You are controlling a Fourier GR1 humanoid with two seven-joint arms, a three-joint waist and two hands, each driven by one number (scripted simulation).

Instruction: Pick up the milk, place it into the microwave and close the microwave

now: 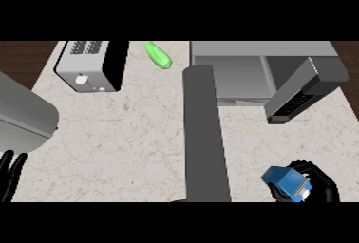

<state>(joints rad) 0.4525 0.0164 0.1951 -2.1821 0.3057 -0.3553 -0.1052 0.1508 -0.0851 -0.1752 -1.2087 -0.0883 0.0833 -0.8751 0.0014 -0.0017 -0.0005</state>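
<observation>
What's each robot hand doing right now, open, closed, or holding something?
Left robot hand: open, fingers straight, resting at the view's lower left edge, holding nothing.
Right robot hand: shut on the blue milk carton, low at the right.

The right hand (316,187) is holding the blue milk carton (286,179) near the counter's (133,142) lower right; the microwave (238,71) is standing open, door (301,92) swung outward; left hand (10,173) is resting open at lower left
</observation>
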